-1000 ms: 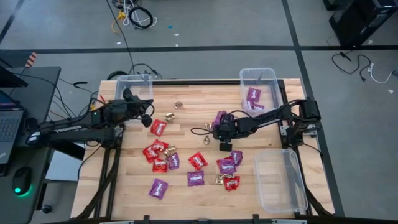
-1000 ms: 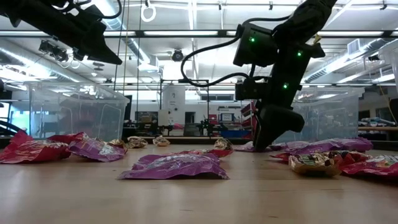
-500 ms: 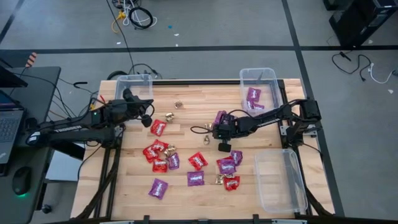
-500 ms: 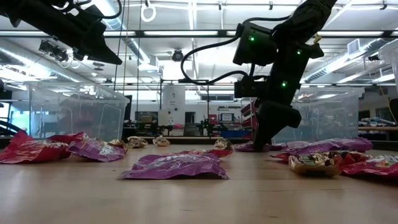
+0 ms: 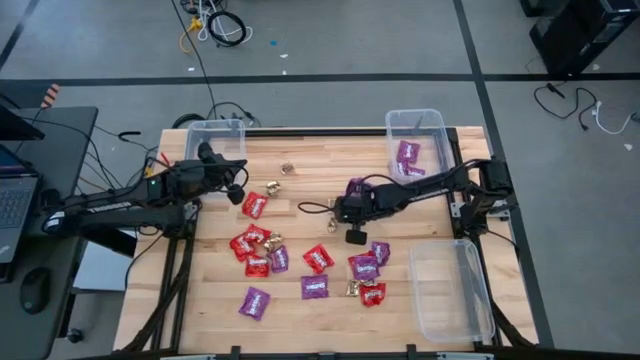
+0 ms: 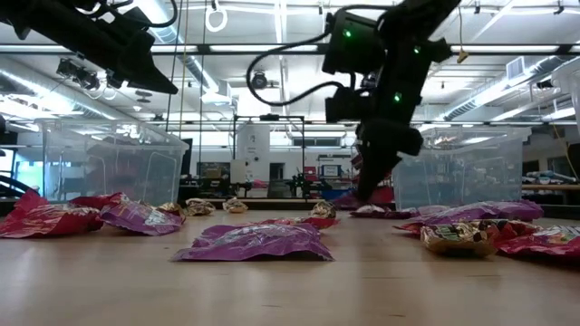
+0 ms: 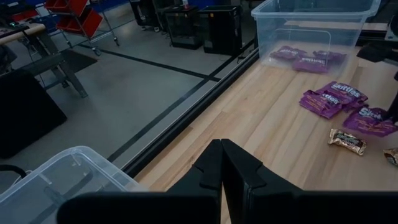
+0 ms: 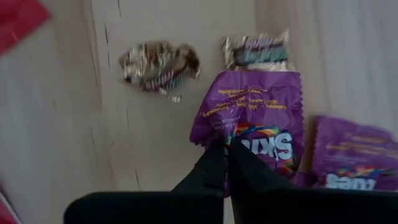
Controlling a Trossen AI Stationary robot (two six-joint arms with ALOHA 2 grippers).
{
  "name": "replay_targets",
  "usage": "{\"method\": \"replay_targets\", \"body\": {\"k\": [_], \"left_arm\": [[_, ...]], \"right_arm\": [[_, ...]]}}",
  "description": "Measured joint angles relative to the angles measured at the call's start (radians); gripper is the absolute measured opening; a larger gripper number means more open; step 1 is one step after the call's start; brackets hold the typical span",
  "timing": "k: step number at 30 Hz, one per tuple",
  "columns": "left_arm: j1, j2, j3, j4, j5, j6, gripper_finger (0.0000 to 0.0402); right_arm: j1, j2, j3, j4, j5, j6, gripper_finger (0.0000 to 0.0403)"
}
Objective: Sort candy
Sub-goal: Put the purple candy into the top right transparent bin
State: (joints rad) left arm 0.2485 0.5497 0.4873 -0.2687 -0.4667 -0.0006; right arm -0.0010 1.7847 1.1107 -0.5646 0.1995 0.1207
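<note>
Red, purple and gold candy [image 5: 300, 265] lies scattered on the wooden table [image 5: 300, 160]. My right gripper [image 5: 343, 208] is low over the table's middle and shut on a purple packet [image 8: 255, 118], with a second purple packet [image 8: 351, 165] beside it. Two gold pieces [image 8: 158, 65] lie just beyond it. In the low view my right gripper [image 6: 364, 190] points down close to the tabletop. My left gripper [image 5: 238, 182] is shut and empty, held above the table near the far left bin [image 5: 215, 135]; its fingers [image 7: 222, 163] show together in the left wrist view. My right gripper has its two shut fingertips on the purple packet's near edge [image 8: 214, 138], close to one corner. The fingers come slanting down from the table's right side. The packet lies flat and face up ahead of the fingers. I cannot tell whether it is clear of the table.
A clear bin [image 5: 415, 135] at the far right holds purple packets. Another clear bin [image 5: 450, 290] stands at the near right. Red packets [image 5: 250, 245] cluster left of centre, and mixed packets [image 5: 365, 270] lie near the front right. Bare wood shows at the far middle.
My right gripper has moved toward the table's left edge and risen a little, and has shut. My left arm has kept still.
</note>
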Motion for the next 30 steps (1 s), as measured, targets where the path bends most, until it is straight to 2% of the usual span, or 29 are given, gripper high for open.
{"method": "replay_targets", "body": {"k": [8, 11, 20, 23, 30], "left_arm": [[0.0, 0.0, 0.0, -0.013, 0.0, 0.0, 0.0009], [0.0, 0.0, 0.0, -0.021, 0.0, 0.0, 0.0009], [0.0, 0.0, 0.0, -0.023, 0.0, -0.001, 0.0009], [0.0, 0.0, 0.0, -0.023, 0.0, -0.002, 0.0009], [0.0, 0.0, 0.0, -0.023, 0.0, -0.003, 0.0009]], "right_arm": [[0.0, -0.013, 0.121, -0.115, 0.007, -0.048, 0.0], [-0.001, -0.048, 0.136, -0.109, 0.006, -0.083, 0.0], [-0.048, -0.249, 0.14, -0.107, 0.007, -0.131, 0.0], [-0.075, -0.329, 0.141, -0.113, 0.047, -0.124, 0.0], [-0.183, -0.51, 0.141, -0.188, 0.146, 0.02, 0.0]]}}
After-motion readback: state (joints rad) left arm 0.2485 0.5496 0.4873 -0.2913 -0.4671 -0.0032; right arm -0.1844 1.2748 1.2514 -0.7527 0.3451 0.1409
